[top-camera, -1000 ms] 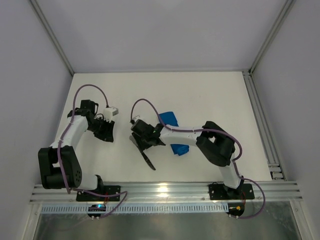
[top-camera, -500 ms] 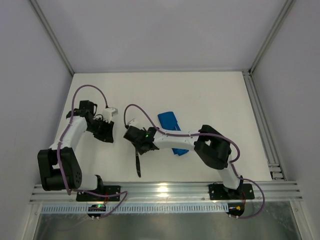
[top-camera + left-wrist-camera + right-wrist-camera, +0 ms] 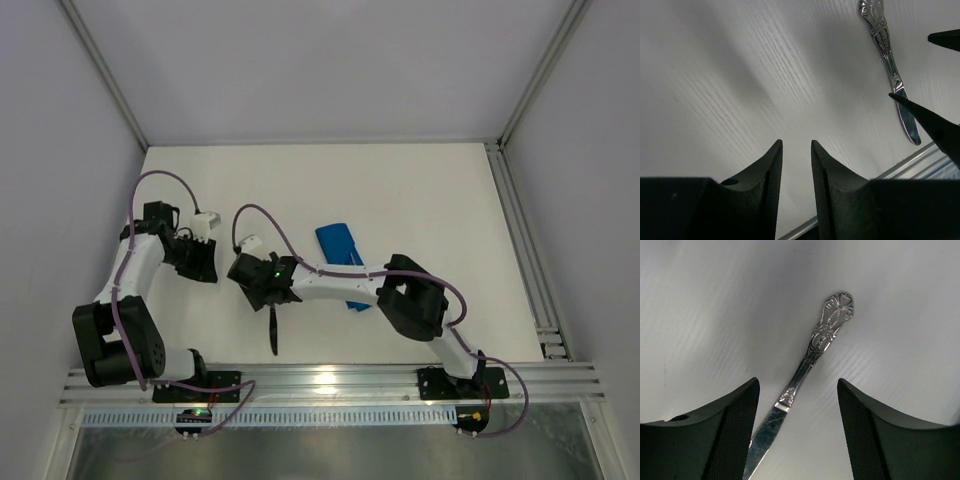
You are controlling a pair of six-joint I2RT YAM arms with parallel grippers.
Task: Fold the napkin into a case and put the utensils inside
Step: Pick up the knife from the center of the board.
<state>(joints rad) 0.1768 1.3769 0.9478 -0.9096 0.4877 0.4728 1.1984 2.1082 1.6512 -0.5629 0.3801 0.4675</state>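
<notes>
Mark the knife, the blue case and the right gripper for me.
knife (image 3: 825,332): right wrist view, on the ornate handle.
case (image 3: 337,243): top view, on its far end.
right gripper (image 3: 797,382): right wrist view, midway between the open fingertips.

White table carrying a blue cloth and a knife

The table (image 3: 430,200) is a matt white board with a faint wood grain (plainest in the wrist views). Near the middle of the top view lies the case (image 3: 338,243), a narrow blue folded oblong set diagonally. Lower left of it, apart from the cloth, the silver knife (image 3: 273,335) lies flat, ornate handle up-frame, blade toward the bottom edge.
</notes>
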